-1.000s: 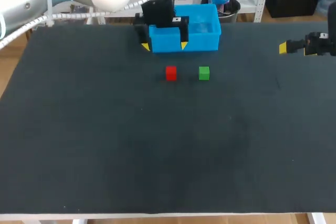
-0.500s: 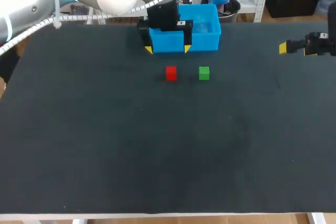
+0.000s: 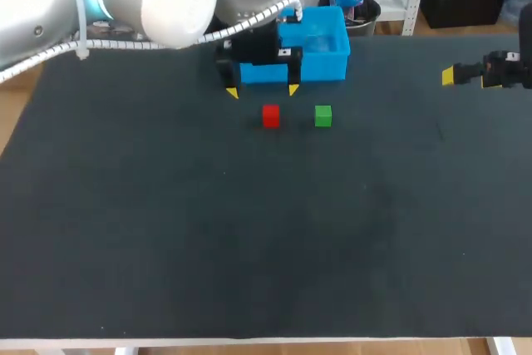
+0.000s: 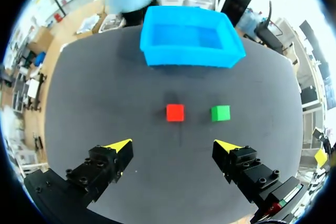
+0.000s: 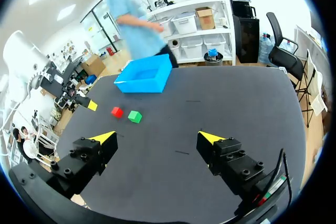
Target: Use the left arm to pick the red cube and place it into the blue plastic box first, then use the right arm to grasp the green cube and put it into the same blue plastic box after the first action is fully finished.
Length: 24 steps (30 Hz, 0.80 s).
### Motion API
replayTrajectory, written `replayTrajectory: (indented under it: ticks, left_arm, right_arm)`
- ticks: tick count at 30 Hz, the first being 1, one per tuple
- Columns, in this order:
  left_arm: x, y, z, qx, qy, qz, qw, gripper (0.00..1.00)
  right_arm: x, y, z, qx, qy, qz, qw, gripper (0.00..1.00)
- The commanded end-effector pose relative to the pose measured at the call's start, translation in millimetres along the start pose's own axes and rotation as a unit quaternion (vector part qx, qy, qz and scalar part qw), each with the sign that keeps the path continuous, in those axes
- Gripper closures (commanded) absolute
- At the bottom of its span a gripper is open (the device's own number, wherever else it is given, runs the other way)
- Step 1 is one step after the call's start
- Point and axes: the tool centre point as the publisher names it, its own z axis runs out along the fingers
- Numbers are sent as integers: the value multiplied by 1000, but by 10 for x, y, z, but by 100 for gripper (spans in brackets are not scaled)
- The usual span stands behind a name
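Note:
The red cube [image 3: 271, 115] and the green cube [image 3: 323, 115] lie side by side on the black table, just in front of the blue plastic box [image 3: 320, 49] at the far edge. My left gripper [image 3: 262, 90] hangs open over the box's near side, a little behind and above the red cube. In the left wrist view the red cube [image 4: 175, 112] lies ahead of the left gripper [image 4: 175, 147], between its fingers' lines, with the green cube [image 4: 220, 113] beside it and the box [image 4: 190, 42] beyond. My right gripper [image 3: 455, 76] stands open at the far right, nothing in it.
In the right wrist view the right gripper [image 5: 154, 139] is open over bare table, with the red cube [image 5: 117, 112], green cube [image 5: 135, 116] and box [image 5: 145, 80] far ahead. The wide black table [image 3: 249, 239] stretches toward the front.
My left gripper has come forward and down from over the box toward the red cube. The right arm and both cubes have stayed put.

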Motion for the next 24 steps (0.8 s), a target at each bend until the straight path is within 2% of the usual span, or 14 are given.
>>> replayTrajectory:
  ticks: [1,15,24]
  left_arm:
    - [17,2,71,-1,-16,-1,1000,0]
    - [-69,23,314,-15,-24,-21,999,0]
    - [-108,28,332,-18,-31,-15,999,0]
  right_arm:
    - [0,0,-3,0,0,0,1000,0]
    - [0,0,-3,0,0,0,1000,0]
    - [0,0,-3,0,0,0,1000,0]
